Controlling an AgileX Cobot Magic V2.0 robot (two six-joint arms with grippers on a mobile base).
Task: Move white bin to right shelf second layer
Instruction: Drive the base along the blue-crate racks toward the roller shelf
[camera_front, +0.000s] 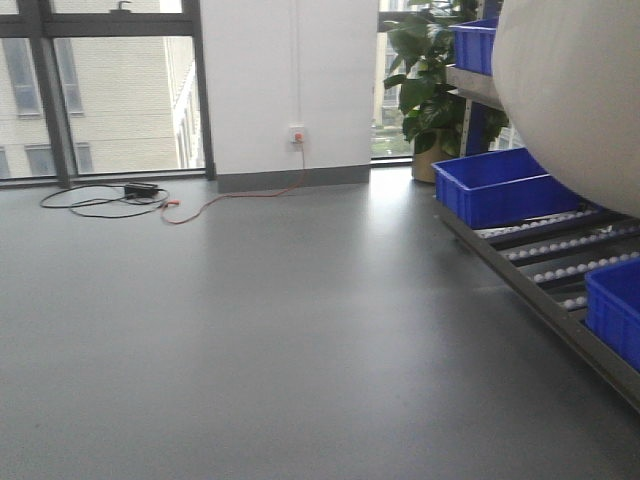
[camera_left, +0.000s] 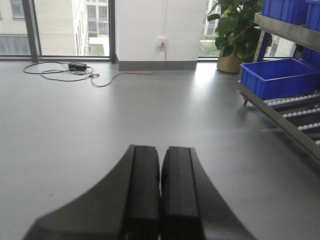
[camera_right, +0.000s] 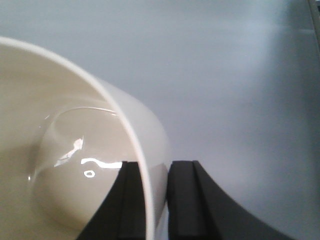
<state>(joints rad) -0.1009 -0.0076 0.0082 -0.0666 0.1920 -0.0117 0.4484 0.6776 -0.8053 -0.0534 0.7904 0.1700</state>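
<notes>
**White bin gripped by the right pincer, up beside the roller shelf**

Reading my front view from the left, a window (camera_front: 100, 90) fills 10 o'clock. Below it a black power adapter (camera_front: 141, 188) lies on the grey floor (camera_front: 280, 340) among loops of black cable (camera_front: 95, 203). An orange cable (camera_front: 245, 192) runs from that spot up to a wall socket (camera_front: 297, 134) at 12 o'clock. A potted plant (camera_front: 425, 80) stands at 1 o'clock, just beside the shelf frame.

At 3 o'clock a blue crate (camera_front: 495, 185) sits on the roller shelf level (camera_front: 560, 250), where small white rollers lie in lanes behind a steel front rail. A second blue crate (camera_front: 615, 305) sits on the same level at 4 o'clock, and a third blue crate (camera_front: 475, 45) is on the level above.

The white bin (camera_front: 575, 90) fills 2 o'clock, very close to my lens and covering part of the shelf. I cannot tell from here whether it touches anything on the shelf.

On the left wrist view the left gripper (camera_left: 161, 155) sits at 6 o'clock, its two black fingers pressed together with nothing between them, over bare floor.

On the right wrist view the right gripper (camera_right: 155, 167) is at 6 o'clock, clamped on the bin's wall, one finger inside and one outside the rim. The bin's glossy interior (camera_right: 65, 165) fills 8 o'clock, with grey floor beyond it at 1 o'clock
</notes>
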